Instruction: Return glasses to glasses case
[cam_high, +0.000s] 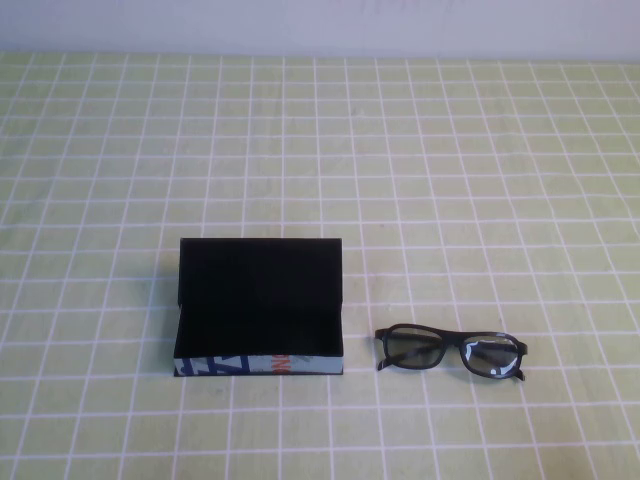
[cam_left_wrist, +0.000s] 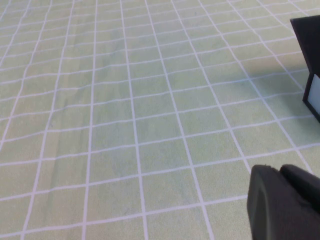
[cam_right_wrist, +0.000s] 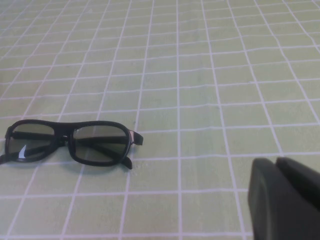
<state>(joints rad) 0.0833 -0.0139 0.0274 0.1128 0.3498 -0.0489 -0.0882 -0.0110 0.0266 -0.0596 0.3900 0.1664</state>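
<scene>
The case sits on the bench left of centre in the high view, its lid swung up and back so the black-lined tray lies open to the top; the printed blue, white and orange front faces the robot. That leaves the tray ready to receive something from above with no lid to lift first. The glasses lie on the bench just to the right of the case, near it but not touching, with the lenses standing roughly upright and facing the robot; the temples look folded behind the frame, which suits the tray, though this is hard to confirm. Neither arm shows in the high view, so both seem to be parked back near the robot's edge of the bench. The right wrist view has the glasses ahead of it and only a dark corner of the right pincer in frame; whether its tips are apart or together I cannot tell. The left wrist view shows an edge of the case off to one side and a similar dark corner of the left pincer, whose state I also cannot tell. I judge the task not yet begun: the glasses are on the right arm's side, so that arm is the likely one to lift them across into the tray.
</scene>
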